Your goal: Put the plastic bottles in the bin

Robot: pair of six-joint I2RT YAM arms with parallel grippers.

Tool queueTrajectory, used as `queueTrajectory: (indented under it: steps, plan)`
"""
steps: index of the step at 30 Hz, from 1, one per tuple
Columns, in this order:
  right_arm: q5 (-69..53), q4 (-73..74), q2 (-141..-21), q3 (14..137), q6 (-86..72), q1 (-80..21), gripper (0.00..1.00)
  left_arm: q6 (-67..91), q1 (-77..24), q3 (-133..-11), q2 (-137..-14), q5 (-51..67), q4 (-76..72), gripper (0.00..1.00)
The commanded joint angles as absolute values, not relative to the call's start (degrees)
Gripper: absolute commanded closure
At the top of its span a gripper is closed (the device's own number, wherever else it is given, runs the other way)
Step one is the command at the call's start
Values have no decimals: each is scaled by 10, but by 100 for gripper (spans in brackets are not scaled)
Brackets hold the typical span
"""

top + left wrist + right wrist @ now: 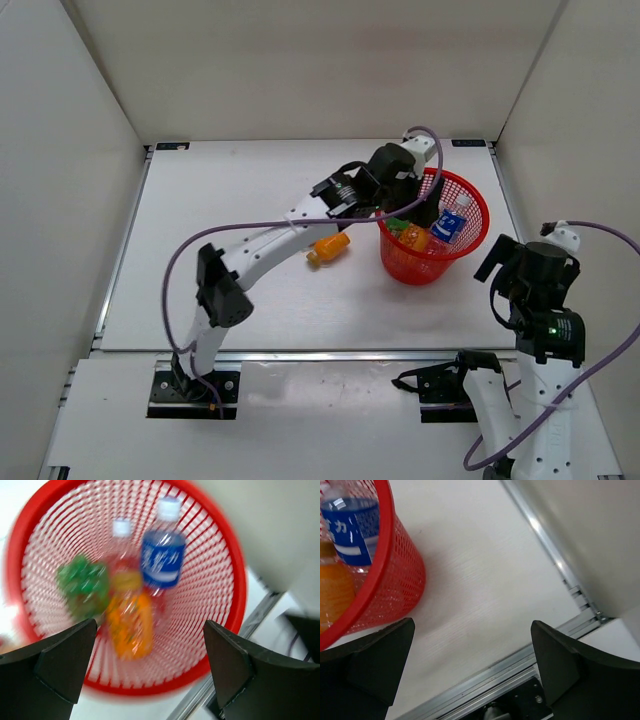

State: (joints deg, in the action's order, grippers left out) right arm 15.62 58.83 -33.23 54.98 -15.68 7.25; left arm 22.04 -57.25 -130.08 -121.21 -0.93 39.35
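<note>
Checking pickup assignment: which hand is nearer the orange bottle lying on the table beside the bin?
Left. The left hand hangs open over the bin, just right of the orange bottle. The right hand sits on the bin's other side.

The left arm (262, 245) and right arm (535, 430) have white tubular links and chunky black joint housings. A purple cable (170, 275) loops along each. Each stands on a black base plate (225, 388). A green light (553, 327) glows on the right arm. The left hand (150, 624) and right hand (472, 622) have matte black wedge fingers (62, 662).
</note>
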Motion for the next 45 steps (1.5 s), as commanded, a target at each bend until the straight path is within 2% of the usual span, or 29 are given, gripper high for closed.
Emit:
queueTrajectory:
  steps: [1,4,6,8,9,11,12,13,14,16,18,21,26,29,34,39,45]
  plan:
    - [221,577,-349,635,-98,75,1,162,-580,-1216,-1064,-88,443,1]
    - [160,591,-411,692,-48,70,1,196,-546,-1038,-945,-80,432,1]
    - [67,568,-455,715,-37,56,1,225,-493,-891,-875,-72,422,2]
    - [6,542,-482,743,-32,27,1,256,-467,-794,-785,-138,425,1]
    - [-6,540,-508,756,-31,-22,1,268,-445,-744,-747,-152,444,1]
    - [89,536,-546,785,-65,-213,0,297,-370,-686,-693,-153,486,1]
    - [172,534,-577,787,-72,-276,1,304,-349,-653,-657,-145,502,1]
    - [250,530,-604,800,-76,-387,1,304,-298,-622,-638,-138,512,1]
    - [269,525,-620,823,-71,-453,1,307,-272,-612,-599,-128,526,1]
    - [143,519,-710,882,-66,-440,1,298,-210,-586,-552,-128,551,1]
    - [84,482,-769,922,-85,-452,1,308,-207,-584,-500,-152,568,1]
    - [135,426,-852,937,-91,-518,1,315,-216,-587,-476,-160,595,1]
    - [129,348,-983,939,-206,-512,1,322,-221,-578,-454,-133,610,1]
    - [131,303,-991,885,-256,-502,1,321,-228,-553,-450,-102,608,2]
    - [210,263,-992,803,-332,-512,1,316,-229,-512,-456,-58,581,1]
    - [242,193,-999,731,-422,-498,1,309,-230,-511,-455,-57,556,2]
    - [296,190,-1067,774,-449,-500,1,296,-228,-509,-447,-69,565,1]
